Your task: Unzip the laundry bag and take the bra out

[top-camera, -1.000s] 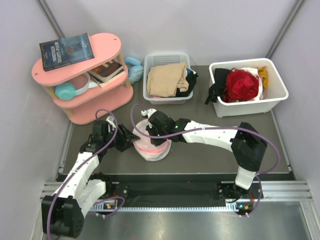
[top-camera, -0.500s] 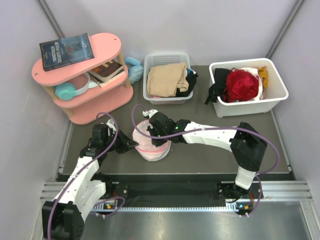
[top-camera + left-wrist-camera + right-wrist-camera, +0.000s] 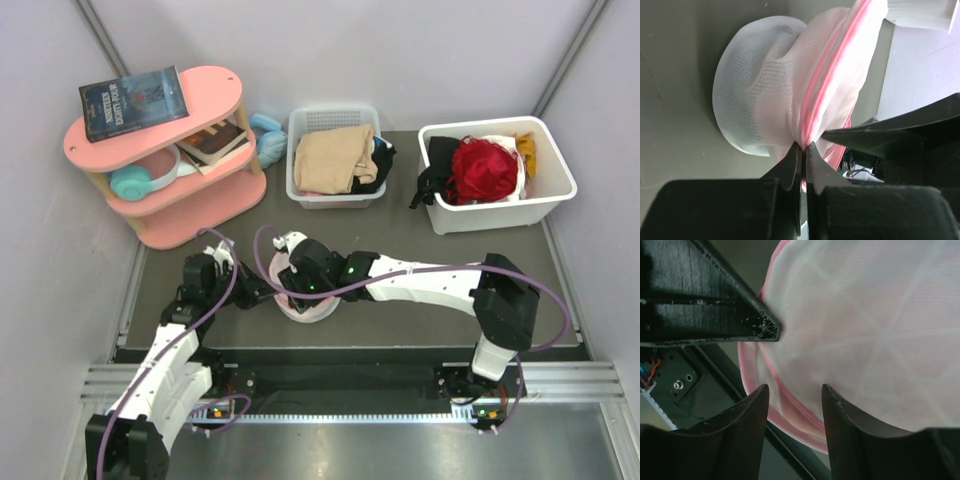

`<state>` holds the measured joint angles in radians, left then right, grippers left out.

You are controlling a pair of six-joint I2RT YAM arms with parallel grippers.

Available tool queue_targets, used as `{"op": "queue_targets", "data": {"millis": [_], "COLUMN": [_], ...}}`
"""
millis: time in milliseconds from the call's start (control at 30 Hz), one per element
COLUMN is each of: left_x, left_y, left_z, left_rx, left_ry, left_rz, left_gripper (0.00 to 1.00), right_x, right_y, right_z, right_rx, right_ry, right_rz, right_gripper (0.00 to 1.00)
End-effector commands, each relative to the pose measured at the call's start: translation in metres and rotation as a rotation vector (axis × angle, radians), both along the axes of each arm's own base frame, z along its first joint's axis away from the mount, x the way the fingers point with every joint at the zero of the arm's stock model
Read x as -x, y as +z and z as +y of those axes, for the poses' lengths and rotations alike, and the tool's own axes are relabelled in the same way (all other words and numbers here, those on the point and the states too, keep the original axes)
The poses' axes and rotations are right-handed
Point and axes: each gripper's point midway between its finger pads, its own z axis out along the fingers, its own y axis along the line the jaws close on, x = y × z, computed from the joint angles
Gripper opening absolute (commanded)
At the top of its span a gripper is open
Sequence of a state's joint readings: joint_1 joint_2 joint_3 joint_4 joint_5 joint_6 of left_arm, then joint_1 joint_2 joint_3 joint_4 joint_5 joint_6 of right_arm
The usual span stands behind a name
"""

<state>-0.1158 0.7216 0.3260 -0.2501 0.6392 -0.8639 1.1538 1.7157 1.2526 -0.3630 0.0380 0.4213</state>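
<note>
Two grippers: both are meeting at the laundry bag [image 3: 312,308], the left gripper [image 3: 802,147] coming in from one side and the right gripper [image 3: 795,390] from the other, their tips close together.
Left gripper: its fingers are pressing together on the pink zipper trim [image 3: 825,85], pinching the seam right at their tips.
Right gripper: its fingers are standing apart, with the bag's pink rim running across the gap just past them. Whether either pad is touching the mesh cannot be told.
Laundry bag: it is sitting on the table [image 3: 420,320] directly at both sets of fingertips. It is bulging as a rounded white mesh pouch and creasing toward the pinched seam, with the pink line running unbroken away from the pinch.
Open room: bare table is lying beyond the bag and out along the right gripper's forearm side. The table's near edge is running close behind both wrists.
Left wrist view: only here is the pinch itself showing, and a dark finger of the right gripper is pointing in just beside it.
Right wrist view: only here is the gap between the right fingers showing, with a left finger's tip poking in beside the bag, up and to the left of them.
Top view: well beyond the grippers a white basket [image 3: 335,200] is holding a tan garment [image 3: 333,157]. Off past the right arm a white bin [image 3: 500,215] is holding a red garment [image 3: 485,168]. Beyond the left gripper a pink shelf [image 3: 200,215] is carrying a book [image 3: 133,102].
</note>
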Motion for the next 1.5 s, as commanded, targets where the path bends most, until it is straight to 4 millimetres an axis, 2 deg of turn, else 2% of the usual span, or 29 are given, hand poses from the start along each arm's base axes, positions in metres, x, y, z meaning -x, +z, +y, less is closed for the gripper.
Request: {"op": "queue_targets", "data": {"millis": [0,200,467,567,667,700,767,800,833,1000,1200,1467], "left_x": [-0.007,-0.004,0.008,0.012,0.013,0.013,0.013,0.012,0.012,0.010,0.001,-0.019], "left_y": [0.016,0.013,0.005,0.003,0.004,0.003,0.004,0.003,0.004,-0.002,-0.004,0.015], "left_z": [-0.005,-0.006,-0.011,-0.012,-0.012,-0.012,-0.011,-0.010,-0.010,-0.008,-0.007,-0.012], "left_rx": [0.030,0.038,0.064,0.064,0.062,0.057,0.045,0.039,0.032,0.012,0.000,0.044], "left_ry": [-0.028,-0.034,-0.085,-0.099,-0.109,-0.109,-0.113,-0.111,-0.110,-0.110,-0.093,-0.082], "left_rz": [-0.102,-0.092,-0.060,-0.051,-0.055,-0.054,-0.054,-0.049,-0.053,-0.043,-0.049,-0.109], "left_gripper": [0.00,0.00,0.00,0.00,0.00,0.07,0.30,0.47,0.51,0.52,0.52,0.54], "right_x": [0.004,0.009,-0.018,-0.025,-0.024,-0.025,-0.023,-0.023,-0.024,-0.025,-0.021,-0.013], "right_y": [0.012,-0.009,-0.018,-0.020,-0.020,-0.022,-0.019,-0.018,-0.016,0.009,0.023,0.018], "right_z": [0.016,0.020,0.012,0.010,0.014,0.014,0.014,0.012,0.010,0.003,0.004,0.001], "right_rx": [-0.038,-0.006,0.066,0.078,0.055,0.052,0.046,0.046,0.041,-0.039,-0.105,-0.092], "right_ry": [0.035,0.058,-0.046,-0.067,-0.053,-0.053,-0.055,-0.062,-0.069,-0.108,-0.080,-0.055], "right_rz": [-0.024,-0.014,-0.110,-0.146,-0.153,-0.148,-0.141,-0.139,-0.137,-0.119,-0.086,-0.058], "right_gripper": [0.50,0.63,0.62,0.55,0.31,0.14,0.02,0.00,0.00,0.00,0.00,0.00]}}
